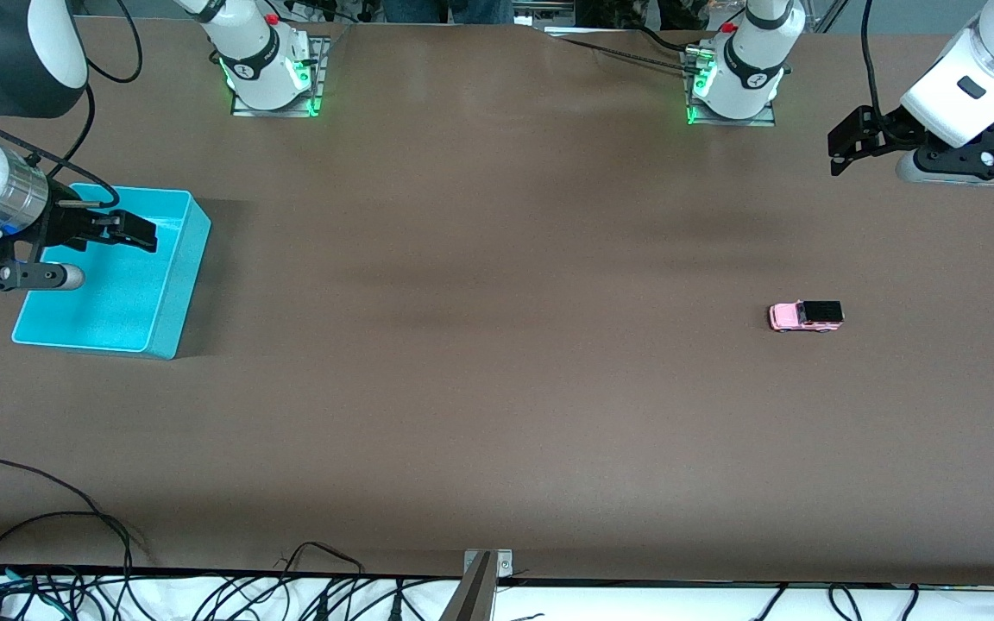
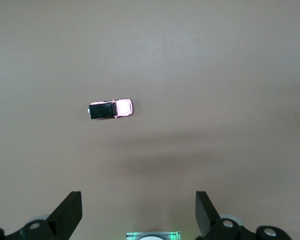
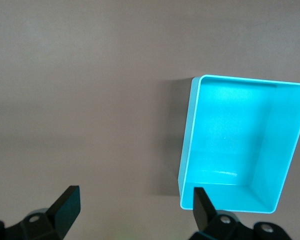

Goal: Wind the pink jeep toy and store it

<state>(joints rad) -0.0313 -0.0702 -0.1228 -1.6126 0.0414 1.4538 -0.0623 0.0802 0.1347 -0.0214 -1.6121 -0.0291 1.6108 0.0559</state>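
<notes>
The pink jeep toy (image 1: 806, 316), pink with a black roof and rear, stands on its wheels on the brown table toward the left arm's end. It also shows in the left wrist view (image 2: 110, 109). My left gripper (image 1: 842, 151) hangs open and empty above the table, apart from the jeep; in its own view (image 2: 139, 215) the fingers stand wide. The turquoise bin (image 1: 186, 285) sits empty at the right arm's end and shows in the right wrist view (image 3: 187, 150). My right gripper (image 1: 130, 231) is open and empty over the bin, with its own view (image 3: 135, 210) showing the bin's wall beside one finger.
The two arm bases (image 1: 268, 73) (image 1: 734, 82) stand along the table edge farthest from the front camera. Loose black cables (image 1: 74, 517) and a metal bracket (image 1: 481, 582) lie at the edge nearest the front camera.
</notes>
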